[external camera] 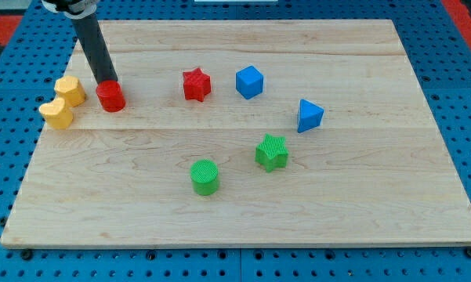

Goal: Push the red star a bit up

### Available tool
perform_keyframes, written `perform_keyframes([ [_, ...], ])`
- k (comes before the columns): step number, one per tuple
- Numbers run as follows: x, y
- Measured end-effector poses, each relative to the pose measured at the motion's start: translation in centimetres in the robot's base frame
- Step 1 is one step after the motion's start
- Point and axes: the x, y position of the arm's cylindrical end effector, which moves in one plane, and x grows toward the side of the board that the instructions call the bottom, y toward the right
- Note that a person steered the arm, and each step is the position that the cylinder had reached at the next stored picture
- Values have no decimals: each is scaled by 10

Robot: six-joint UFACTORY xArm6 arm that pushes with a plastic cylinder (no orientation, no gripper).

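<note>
The red star (196, 84) lies on the wooden board (243, 196), above the board's middle and a little left. A blue cube (249, 81) stands close to its right. My tip (107, 81) is far to the star's left, at the top edge of a red cylinder (110, 96) and touching or nearly touching it. The dark rod rises from there toward the view's top left.
Two yellow blocks (70, 91) (57, 113) sit at the board's left edge, next to the red cylinder. A blue triangular block (309, 115) is at the right of centre. A green star (272, 152) and a green cylinder (204, 176) lie below the centre.
</note>
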Motion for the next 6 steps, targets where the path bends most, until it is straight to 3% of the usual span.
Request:
perform_keyframes([
  [6, -28, 14],
])
